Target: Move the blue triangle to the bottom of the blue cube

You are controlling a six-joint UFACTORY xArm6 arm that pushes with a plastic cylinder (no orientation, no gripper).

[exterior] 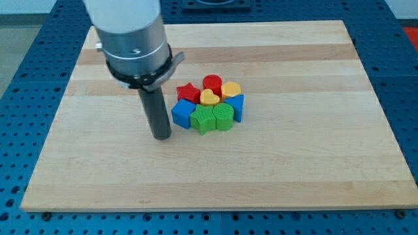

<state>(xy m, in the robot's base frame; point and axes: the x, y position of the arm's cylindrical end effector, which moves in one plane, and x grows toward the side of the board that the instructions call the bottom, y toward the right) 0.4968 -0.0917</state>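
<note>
**Free the blue triangle from the cluster, then bring it round below the blue cube**

Your rod carries no jaws, so nothing is clenched or released here; my tip rests on the wooden board just left of the blue cube, near it but apart.

The blue triangle sits on the cluster's right edge, on the opposite side from the tip. Between them lie the green star-shaped block and the green rounded block, with the red star, red cylinder, yellow heart and a second yellow block on the far side.

Do not push straight through: that would likely scatter everything and shift the cube. Travel round the near side of the cluster, come in from the triangle's far-right, and nudge it out toward the near edge first. Then sweep it left in short strokes until it lies just below the cube, staying off the green blocks.
</note>
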